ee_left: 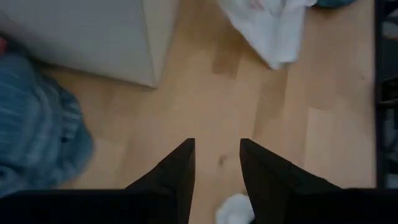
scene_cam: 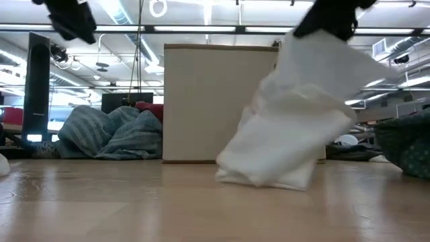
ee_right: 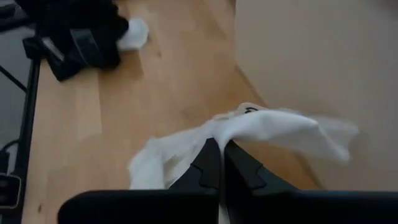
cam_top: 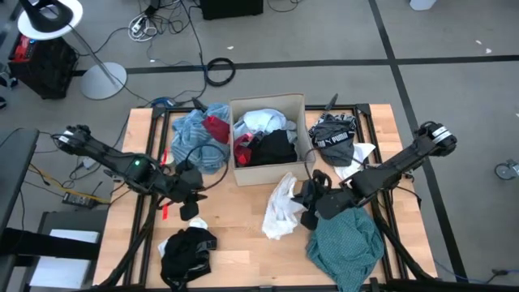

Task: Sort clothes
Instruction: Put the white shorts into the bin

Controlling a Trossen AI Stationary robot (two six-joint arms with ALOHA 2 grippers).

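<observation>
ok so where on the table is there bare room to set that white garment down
Bare wood lies between the black garment and the white garment, in front of the cardboard box. The right tool holds the white one. It is crowded beside the teal garment and around the blue pile.

L arm comes in from left edge of high view, elbow bent, wrist reaching toward lower centre-left; left gripper (cam_top: 193, 209) hangs w/ fingers (ee_left: 180, 168) apart, nothing btwn them. R arm enters from right edge, stretched diagonally down to lower centre; right gripper (cam_top: 306, 204) has fingers (ee_right: 208, 163) pinched together on white cloth (ee_right: 261, 127).
</observation>
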